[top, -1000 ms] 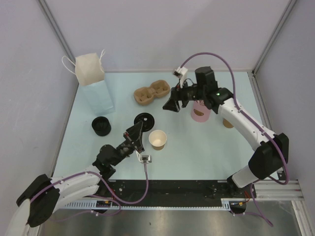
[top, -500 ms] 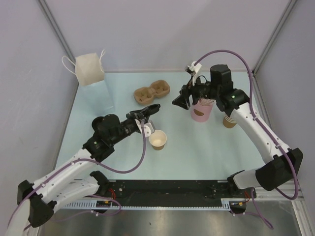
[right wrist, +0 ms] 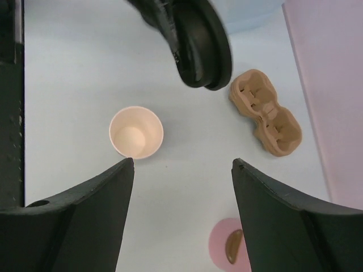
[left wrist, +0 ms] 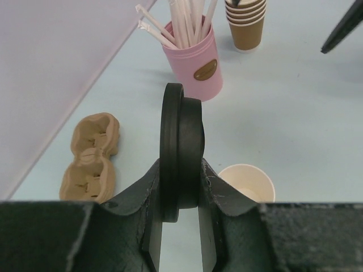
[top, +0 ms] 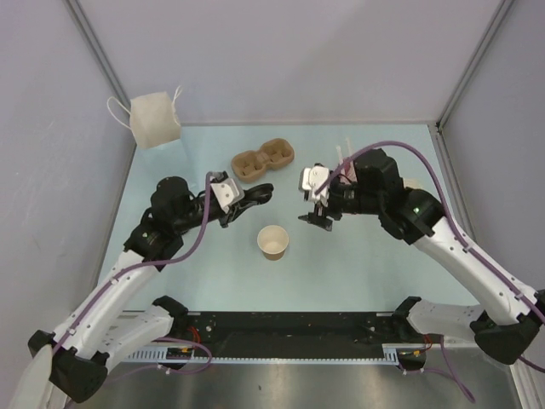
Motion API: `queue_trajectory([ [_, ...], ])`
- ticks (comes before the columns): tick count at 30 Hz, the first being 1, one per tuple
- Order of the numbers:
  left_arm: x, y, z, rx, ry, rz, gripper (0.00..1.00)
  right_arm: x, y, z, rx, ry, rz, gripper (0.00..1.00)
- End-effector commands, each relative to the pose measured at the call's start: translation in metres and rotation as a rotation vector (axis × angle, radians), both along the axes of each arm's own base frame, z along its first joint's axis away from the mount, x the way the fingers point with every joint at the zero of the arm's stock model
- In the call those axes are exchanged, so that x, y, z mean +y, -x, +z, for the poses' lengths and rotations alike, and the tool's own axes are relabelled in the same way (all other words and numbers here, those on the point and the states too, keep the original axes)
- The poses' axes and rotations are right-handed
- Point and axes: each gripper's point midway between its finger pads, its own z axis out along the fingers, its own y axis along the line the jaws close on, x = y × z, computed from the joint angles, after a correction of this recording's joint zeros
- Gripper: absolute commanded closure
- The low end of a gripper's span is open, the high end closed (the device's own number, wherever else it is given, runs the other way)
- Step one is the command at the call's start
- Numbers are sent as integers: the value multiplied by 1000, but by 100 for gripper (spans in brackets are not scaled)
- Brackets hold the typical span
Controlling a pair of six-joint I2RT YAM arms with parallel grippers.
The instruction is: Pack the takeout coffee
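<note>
The takeout coffee cup (top: 273,243), tan with a cream inside, stands upright and uncovered at the table's middle; it also shows in the wrist views (left wrist: 248,182) (right wrist: 136,133). Its round black lid (left wrist: 180,141) stands on edge in my left gripper (top: 255,195), which is shut on it and holds it in the air up-left of the cup. In the right wrist view the lid (right wrist: 207,39) hangs beyond the cup. My right gripper (top: 315,217) hovers to the right of the cup, open (right wrist: 181,164) with nothing between its fingers.
A brown two-cup carrier (top: 262,160) lies behind the cup. The pink cup of white straws (left wrist: 195,62) and a stack of nested tan cups (left wrist: 245,22) stand at the back right, mostly behind my right arm from above. A white paper bag (top: 153,119) is back left.
My left arm has lifted the lid off the table and carried it up and back-right. My right arm has left the pink cup and come forward toward the open cup.
</note>
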Motion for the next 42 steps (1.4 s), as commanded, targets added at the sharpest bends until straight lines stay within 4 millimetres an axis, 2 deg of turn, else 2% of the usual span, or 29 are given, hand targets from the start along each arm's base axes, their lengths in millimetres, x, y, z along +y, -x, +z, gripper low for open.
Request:
queue_trajectory([
  [1, -4, 8, 2, 172, 25, -49, 90, -16, 2, -20, -177, 156, 23, 26],
  [2, -4, 6, 10, 176, 24, -49, 90, -17, 3, -32, -187, 187, 33, 25],
  [4, -2, 2, -2, 258, -8, -43, 91, -15, -5, -41, -235, 224, 3, 24],
  [5, -4, 2, 6, 263, -3, -59, 92, -15, -8, -46, -253, 245, -5, 24],
  [7, -5, -1, -3, 339, -21, -64, 92, -10, -12, -62, -306, 304, -9, 21],
  [9, -8, -3, 1, 373, -27, -82, 92, -4, -16, -70, -345, 330, -16, 21],
  [10, -9, -4, -13, 434, -62, -91, 92, 0, -15, -72, -359, 340, -17, 21],
  [12, -11, -10, -12, 458, -80, -99, 94, 7, -14, -74, -376, 343, -9, 21],
  [14, -12, -13, -28, 542, -140, -117, 99, 19, -10, -78, -390, 349, 9, 22],
  [15, -14, -11, -35, 590, -158, -145, 99, 17, -14, -79, -402, 369, -19, 23],
  [16, -19, -17, -41, 612, -184, -171, 100, 25, -10, -85, -404, 380, 2, 23],
  [17, -16, -8, -52, 698, -214, -192, 100, 28, -9, -84, -411, 375, 1, 23],
  [22, -23, -2, -71, 800, -217, -267, 100, 42, -1, -89, -401, 363, 17, 24],
  [28, -28, -3, -74, 822, -190, -281, 100, 52, 10, -93, -363, 336, 47, 26],
  [37, -30, 0, -76, 869, -178, -294, 99, 76, 26, -114, -404, 396, 94, 28],
  [39, -30, 1, -75, 868, -178, -297, 99, 80, 28, -121, -413, 420, 97, 29],
  [42, -30, 2, -75, 864, -177, -300, 99, 84, 23, -119, -435, 418, 72, 30],
])
